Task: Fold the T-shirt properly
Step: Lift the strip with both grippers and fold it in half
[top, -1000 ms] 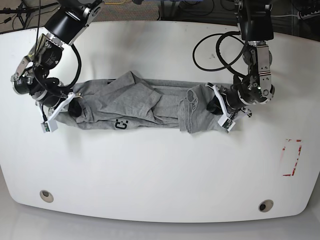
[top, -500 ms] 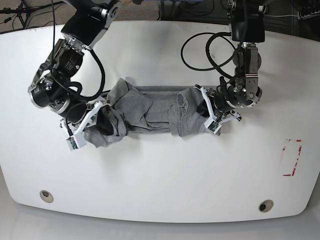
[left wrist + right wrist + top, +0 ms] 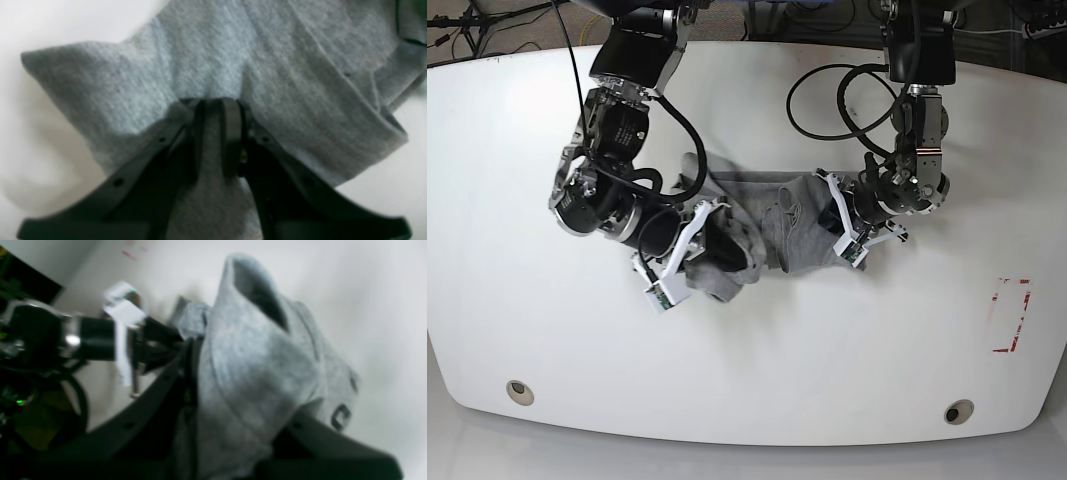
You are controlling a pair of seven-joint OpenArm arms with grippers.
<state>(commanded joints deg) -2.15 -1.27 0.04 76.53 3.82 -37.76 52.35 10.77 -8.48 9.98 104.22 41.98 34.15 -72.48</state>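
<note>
Clearly the T-shirt (image 3: 757, 230) was soft and floppy, bunched mid-table (image 3: 747, 360); the left gripper (image 3: 217, 106) and right gripper (image 3: 689, 255) each pinched its cloth, best held by the edges

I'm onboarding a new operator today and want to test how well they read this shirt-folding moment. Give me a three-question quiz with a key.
1. True or false: the left gripper is shut on the T-shirt.
2. Multiple choice: in the base view, how does the T-shirt lie on the table? A) spread flat, sleeves out; B) bunched between the two grippers; C) hanging off the table edge.
3. Fill in: the right gripper is ____ on the grey fabric.

Key:
1. True; the wrist view shows fabric pinched between its fingers.
2. B.
3. Shut; cloth is gathered in it and black lettering shows nearby in its wrist view.
</note>
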